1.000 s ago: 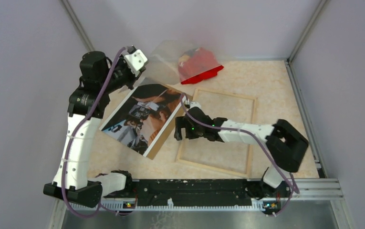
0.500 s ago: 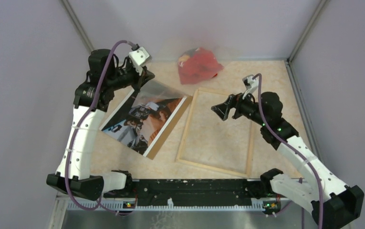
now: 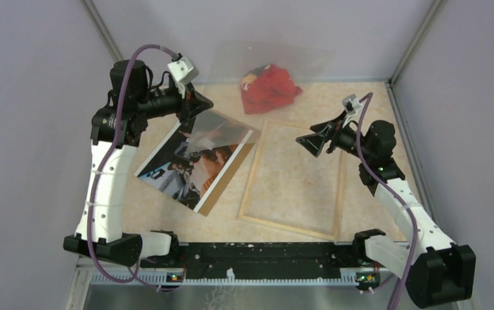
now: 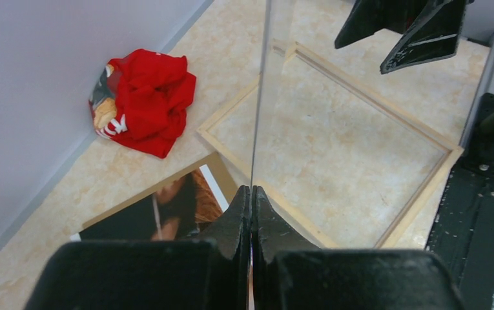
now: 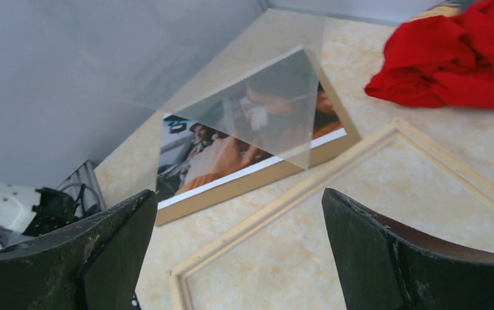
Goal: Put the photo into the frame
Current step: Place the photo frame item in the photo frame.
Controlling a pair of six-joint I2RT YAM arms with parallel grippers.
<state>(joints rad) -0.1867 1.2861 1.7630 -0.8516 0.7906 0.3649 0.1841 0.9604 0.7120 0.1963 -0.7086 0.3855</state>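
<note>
Pinching a clear sheet (image 5: 263, 110), left gripper (image 4: 251, 194); right gripper (image 5: 237, 194) agape; beige tabletop (image 3: 373, 103), lilac walls (image 3: 31, 129).

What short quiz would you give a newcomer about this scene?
1. Fill in: the photo lies on a brown ____, left of the frame.
2. True or false: the right hand is open and empty.
3. What does the left hand pinch? A the photo; B a clear sheet; C nothing.
Key: 1 board; 2 true; 3 B.
</note>
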